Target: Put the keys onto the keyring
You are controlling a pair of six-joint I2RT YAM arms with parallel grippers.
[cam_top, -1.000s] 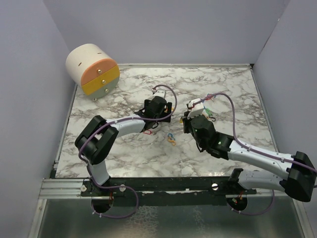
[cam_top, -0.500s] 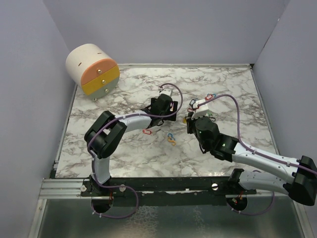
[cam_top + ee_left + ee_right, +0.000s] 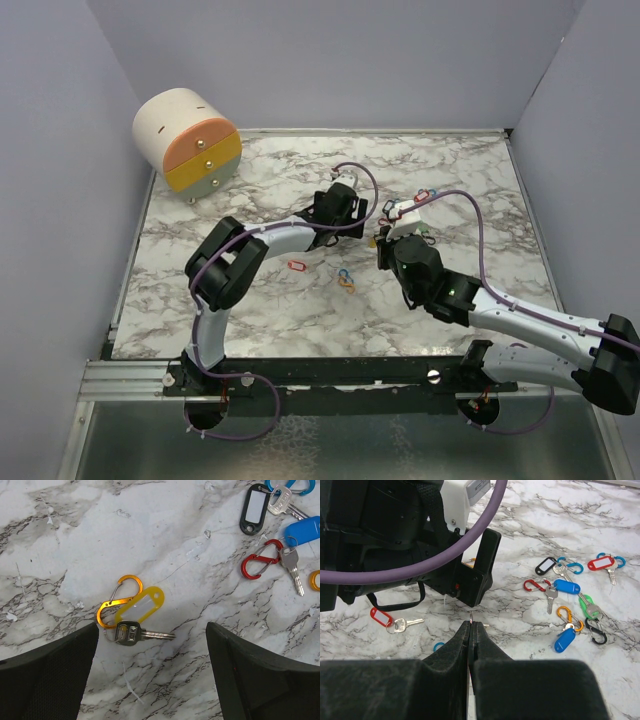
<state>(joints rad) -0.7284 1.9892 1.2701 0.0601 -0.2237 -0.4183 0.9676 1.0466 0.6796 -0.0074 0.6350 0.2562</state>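
My left claw (image 3: 151, 628) is spread wide, straddling a yellow-tagged key (image 3: 141, 607) and an orange carabiner (image 3: 114, 605) lying flat on the marble table (image 3: 60, 540). My right claw (image 3: 470, 626) is clenched, though I can't tell whether anything thin sits between its fingers. The left arm (image 3: 395, 535) blocks half its view, with more keys (image 3: 565, 586) scattered beyond.

Bright, even light casts only faint, soft shadows on the marble table (image 3: 460, 170), and all three views look sharp.

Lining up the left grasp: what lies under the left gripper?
Under the open left gripper: a key with a yellow tag, lying against an orange carabiner on the marble table. Whatever sits between its fingers is in plain view.
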